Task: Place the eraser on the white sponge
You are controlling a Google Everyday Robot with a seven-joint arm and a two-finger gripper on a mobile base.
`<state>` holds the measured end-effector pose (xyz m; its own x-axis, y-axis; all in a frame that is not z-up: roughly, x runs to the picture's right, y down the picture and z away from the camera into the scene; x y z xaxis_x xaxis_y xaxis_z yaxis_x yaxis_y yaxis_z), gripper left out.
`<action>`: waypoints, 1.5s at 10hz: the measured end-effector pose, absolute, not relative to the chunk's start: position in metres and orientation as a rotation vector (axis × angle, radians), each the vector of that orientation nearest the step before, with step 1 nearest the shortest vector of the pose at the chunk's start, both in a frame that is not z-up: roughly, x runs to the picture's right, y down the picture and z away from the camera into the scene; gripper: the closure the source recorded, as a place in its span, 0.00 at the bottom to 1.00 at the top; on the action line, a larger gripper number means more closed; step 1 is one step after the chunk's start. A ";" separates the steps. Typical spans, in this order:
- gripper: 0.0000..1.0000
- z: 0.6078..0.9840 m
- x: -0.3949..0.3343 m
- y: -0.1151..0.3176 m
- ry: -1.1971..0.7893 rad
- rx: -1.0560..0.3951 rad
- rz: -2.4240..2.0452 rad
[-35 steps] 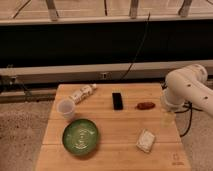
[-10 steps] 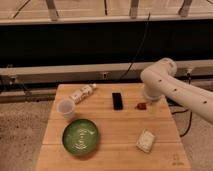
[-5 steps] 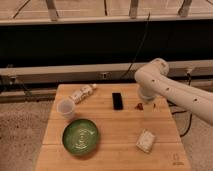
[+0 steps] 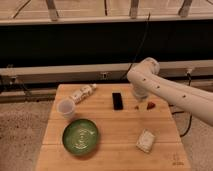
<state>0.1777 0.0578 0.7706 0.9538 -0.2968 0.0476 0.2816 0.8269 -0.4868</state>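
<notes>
Much of the gripper [image 4: 139, 98] is hard to make out: it hangs at the low end of the white arm [image 4: 170, 92], back and to the right of the green plate [image 4: 80, 136]. Whether it is wide or narrow I cannot tell, and it holds nothing that shows. The arm runs off the right edge of the view, so its base is cut off.

Just under the gripper lies a reddish-brown oblong thing [image 4: 150, 105], showing only in part, with a small bit of the same colour beside it.

Flat on the wooden surface [image 4: 115, 125], the eraser [image 4: 117, 100] lies behind the plate and to its right, just left of the gripper and apart from it. Level with the plate and well to its right, the white sponge [image 4: 145, 140] sits close to the view's lower edge. Bare wood lies between plate and sponge, and between sponge and eraser.

Just behind the plate's left side, near the left edge, stands a translucent cup [image 4: 65, 108]. Farther back from the plate, near the rear edge, a small pale bottle [image 4: 82, 93] lies on its side, its label unreadable.
</notes>
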 end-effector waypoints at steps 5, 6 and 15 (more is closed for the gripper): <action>0.20 0.793 0.158 0.055 0.010 -0.508 -0.374; 0.20 0.799 0.153 0.053 -0.001 -0.504 -0.395; 0.20 0.844 0.129 0.052 -0.076 -0.512 -0.530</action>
